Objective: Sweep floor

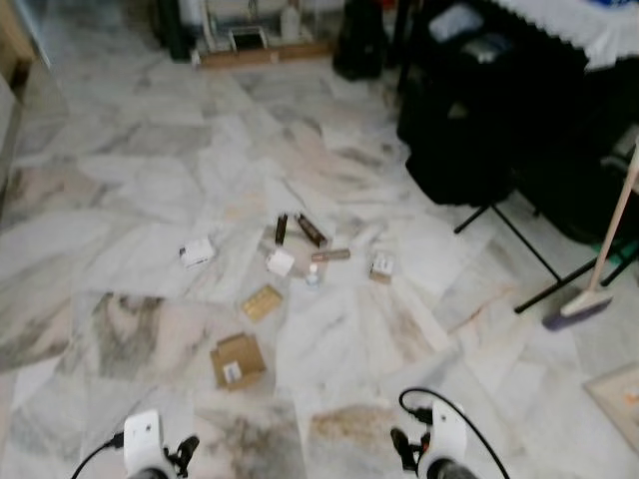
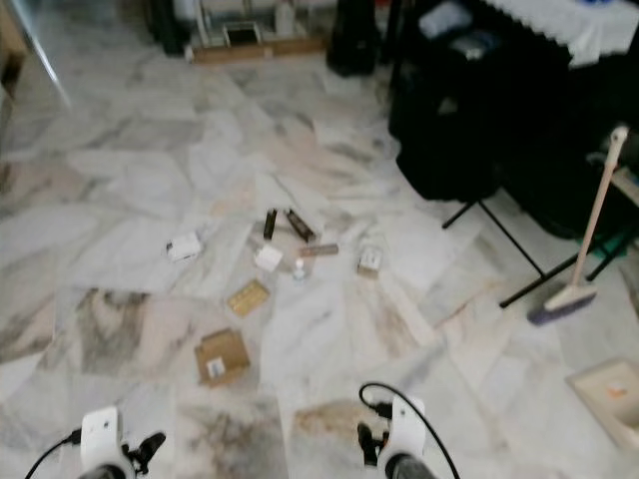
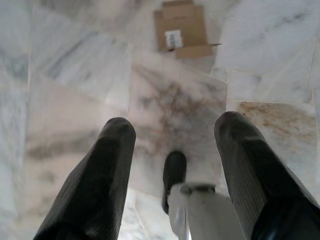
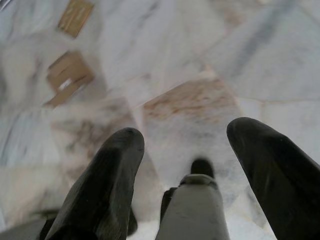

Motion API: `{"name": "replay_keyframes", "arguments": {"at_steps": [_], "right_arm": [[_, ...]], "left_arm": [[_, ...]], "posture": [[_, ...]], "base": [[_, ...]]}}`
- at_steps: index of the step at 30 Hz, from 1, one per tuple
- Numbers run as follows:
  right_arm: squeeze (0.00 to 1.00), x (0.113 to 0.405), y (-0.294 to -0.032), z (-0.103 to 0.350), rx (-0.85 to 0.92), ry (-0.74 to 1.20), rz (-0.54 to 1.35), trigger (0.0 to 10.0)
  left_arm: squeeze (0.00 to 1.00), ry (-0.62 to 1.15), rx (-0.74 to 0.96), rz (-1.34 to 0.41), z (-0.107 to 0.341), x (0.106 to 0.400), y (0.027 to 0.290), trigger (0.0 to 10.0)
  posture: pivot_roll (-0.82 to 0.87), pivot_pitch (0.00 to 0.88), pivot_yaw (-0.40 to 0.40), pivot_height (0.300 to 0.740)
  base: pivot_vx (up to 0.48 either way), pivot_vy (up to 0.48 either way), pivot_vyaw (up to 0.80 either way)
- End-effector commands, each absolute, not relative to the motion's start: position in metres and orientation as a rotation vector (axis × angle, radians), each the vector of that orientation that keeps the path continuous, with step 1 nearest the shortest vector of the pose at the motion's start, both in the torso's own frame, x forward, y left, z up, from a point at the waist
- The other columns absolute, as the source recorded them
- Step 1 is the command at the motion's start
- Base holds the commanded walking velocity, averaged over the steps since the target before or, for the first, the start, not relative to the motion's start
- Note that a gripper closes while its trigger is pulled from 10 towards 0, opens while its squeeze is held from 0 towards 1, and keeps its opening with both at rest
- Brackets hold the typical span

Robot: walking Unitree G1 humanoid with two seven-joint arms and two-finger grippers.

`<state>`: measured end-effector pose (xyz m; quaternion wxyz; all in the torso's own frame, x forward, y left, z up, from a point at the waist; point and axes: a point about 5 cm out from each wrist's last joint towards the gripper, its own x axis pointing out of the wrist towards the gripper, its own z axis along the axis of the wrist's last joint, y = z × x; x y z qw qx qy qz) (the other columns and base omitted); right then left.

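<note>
Litter lies scattered on the marble floor ahead: a flattened cardboard box [image 1: 238, 360], a tan packet [image 1: 262, 301], a white box [image 1: 197, 251], two brown bottles [image 1: 311, 230] and a small carton [image 1: 381, 267]. A broom [image 1: 577, 307] leans at the right, its pale handle [image 1: 619, 220] rising toward the dark furniture. My left gripper [image 3: 172, 127] hangs open over bare floor, with the cardboard box [image 3: 181, 29] ahead of it. My right gripper [image 4: 187, 135] is also open and holds nothing. The cardboard box [image 4: 69, 77] and the tan packet [image 4: 75, 16] lie beyond it.
Black furniture [image 1: 479, 110] and a cloth-covered table [image 1: 589, 30] fill the right back, with thin black legs [image 1: 519, 244] splayed on the floor. A beige tray-like thing [image 1: 621, 394] lies at the right edge. Shelving [image 1: 250, 35] stands against the far wall.
</note>
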<state>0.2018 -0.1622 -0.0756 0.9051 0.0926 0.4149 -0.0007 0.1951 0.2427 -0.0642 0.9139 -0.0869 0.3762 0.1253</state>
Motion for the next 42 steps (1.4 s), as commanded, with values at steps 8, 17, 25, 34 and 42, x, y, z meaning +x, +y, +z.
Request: {"name": "replay_keyframes", "arguments": {"at_steps": [8, 17, 25, 34, 42], "right_arm": [[0.0, 0.182, -0.198, -0.082, 0.164, 0.901, -0.062, 10.0], [0.0, 0.177, -0.204, -0.083, 0.162, 0.902, -0.059, 10.0], [0.0, 0.183, -0.173, -0.084, 0.171, 0.895, -0.036, 10.0], [0.0, 0.187, -0.17, -0.082, 0.171, 0.876, -0.034, 10.0], [0.0, 0.191, -0.17, -0.08, 0.17, 0.866, -0.03, 10.0]], "left_arm": [[0.0, 0.807, -0.195, 0.238, -0.07, 0.19, 0.234, 10.0], [0.0, 0.808, -0.191, 0.232, -0.07, 0.189, 0.234, 10.0], [0.0, 0.81, -0.186, 0.228, -0.07, 0.188, 0.235, 10.0], [0.0, 0.812, -0.186, 0.224, -0.071, 0.187, 0.235, 10.0], [0.0, 0.811, -0.188, 0.224, -0.071, 0.187, 0.235, 10.0]], "posture": [[-0.11, 0.152, -0.002, 0.74], [-0.11, 0.141, -0.002, 0.74], [-0.12, 0.128, -0.001, 0.74], [-0.12, 0.126, -0.001, 0.74], [-0.12, 0.137, -0.001, 0.74]], "base": [[0.303, 0.0, -0.71], [0.3, 0.0, -0.71], [0.3, 0.0, -0.35], [0.296, 0.0, 0.0], [0.292, 0.0, -0.69]]}}
